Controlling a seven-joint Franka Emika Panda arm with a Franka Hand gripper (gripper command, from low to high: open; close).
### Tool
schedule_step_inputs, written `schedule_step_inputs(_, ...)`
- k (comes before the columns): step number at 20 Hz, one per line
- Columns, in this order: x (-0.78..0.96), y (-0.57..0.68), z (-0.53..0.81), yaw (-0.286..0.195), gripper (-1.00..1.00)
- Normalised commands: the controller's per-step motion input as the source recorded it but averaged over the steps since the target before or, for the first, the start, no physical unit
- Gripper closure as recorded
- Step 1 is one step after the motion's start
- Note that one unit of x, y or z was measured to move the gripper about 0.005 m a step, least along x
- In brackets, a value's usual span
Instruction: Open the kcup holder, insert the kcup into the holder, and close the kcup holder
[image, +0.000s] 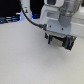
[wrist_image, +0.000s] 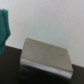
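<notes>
The kcup holder (image: 65, 44) cannot be made out in the exterior view. In the wrist view the blurred box with a dull grey top (wrist_image: 46, 54) and dark sides is part of my gripper. My gripper (image: 53, 39) hangs over bare white table. Its fingers are dark and blurred in the exterior view, so I cannot tell whether they are open or shut. A green shape (wrist_image: 4, 25) shows at the edge of the wrist view; it is the covering of my gripper's finger.
The white table (image: 25, 57) spreads toward the exterior view's left and front. Dark items (image: 10, 20) stand along the back at the left. A black cable (image: 31, 19) runs from the back to the arm.
</notes>
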Motion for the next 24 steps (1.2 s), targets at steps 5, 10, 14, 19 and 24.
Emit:
schedule_step_inputs(5,-0.25,0.12,-0.13,0.238,-1.0)
schedule_step_inputs(10,-0.44,0.35,0.0,0.137,-1.0)
schedule_step_inputs(14,-0.41,0.48,0.02,0.096,-1.0)
schedule_step_inputs(19,-0.44,0.51,0.03,0.097,-1.0)
schedule_step_inputs(24,-0.49,0.53,0.1,0.091,-1.0)
